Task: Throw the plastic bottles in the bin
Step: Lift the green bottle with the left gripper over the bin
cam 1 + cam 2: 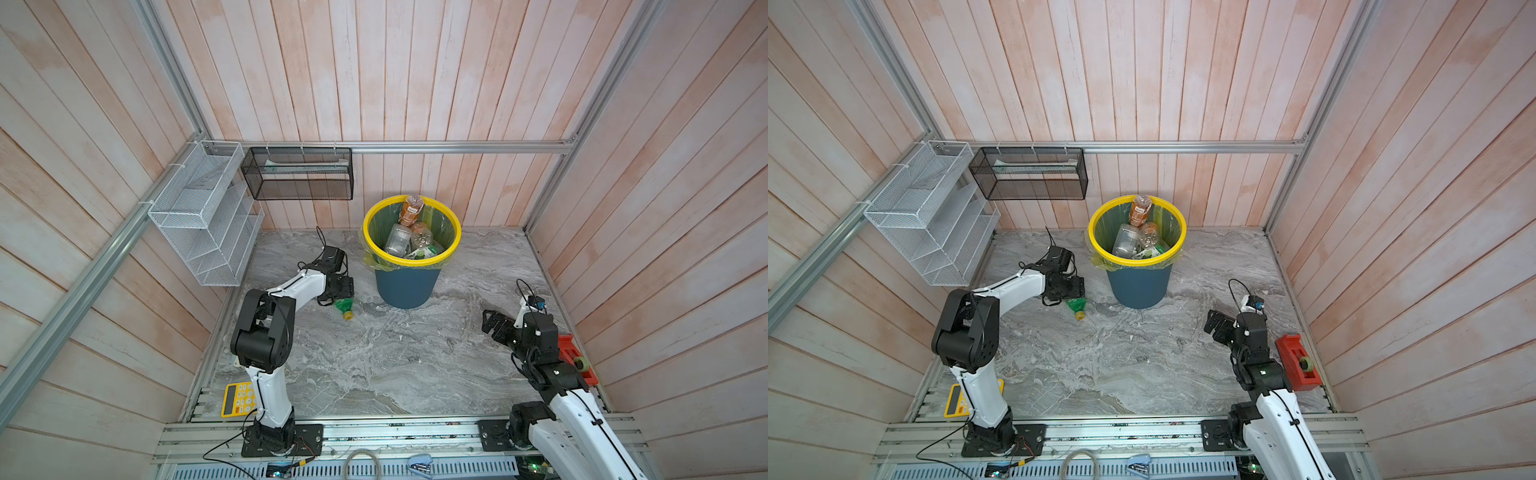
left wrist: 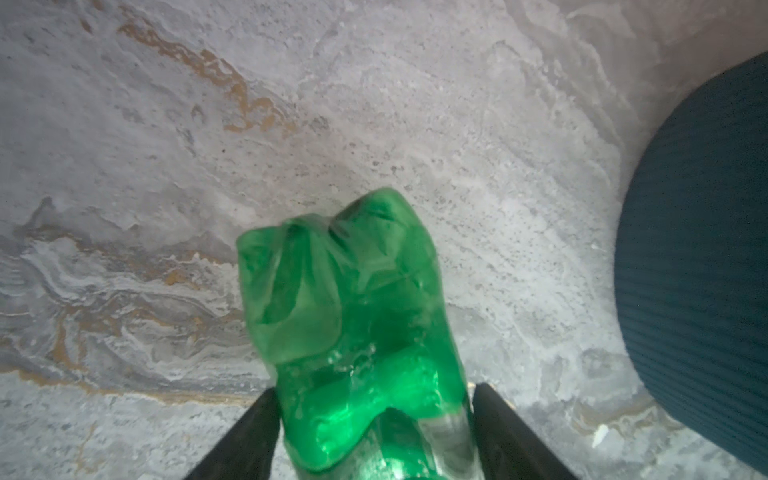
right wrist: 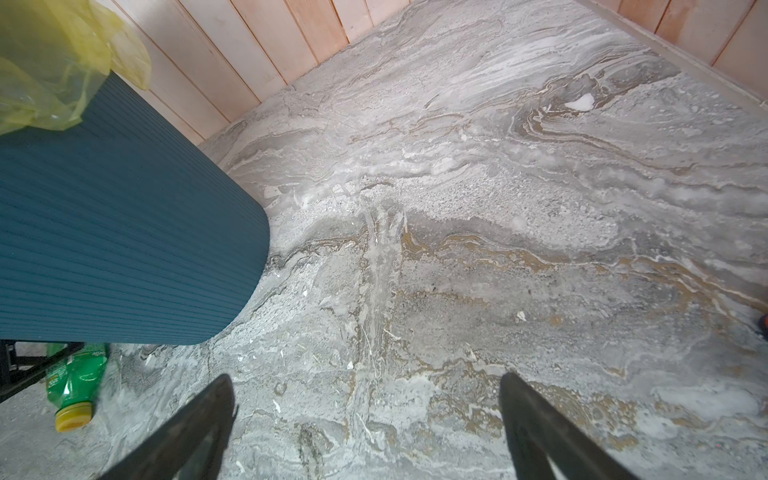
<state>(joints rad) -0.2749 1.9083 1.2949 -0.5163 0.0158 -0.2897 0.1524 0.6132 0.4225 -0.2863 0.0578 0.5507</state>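
The left gripper (image 2: 374, 388) grasps the green bottle (image 2: 345, 299) across its width, one finger against each flank. The bottle lies on the tabletop (image 1: 395, 353). Its long axis runs crosswise to the closing line, with the crumpled base ahead of the fingertips and the yellow cap (image 1: 348, 316) behind them. Just beside the gripper, toward the other arm, stands the bin (image 1: 405, 286). Its rim is higher than the gripper, so the carry likely needs a lift first. The right gripper (image 3: 365, 377) is spread, empty and well apart.
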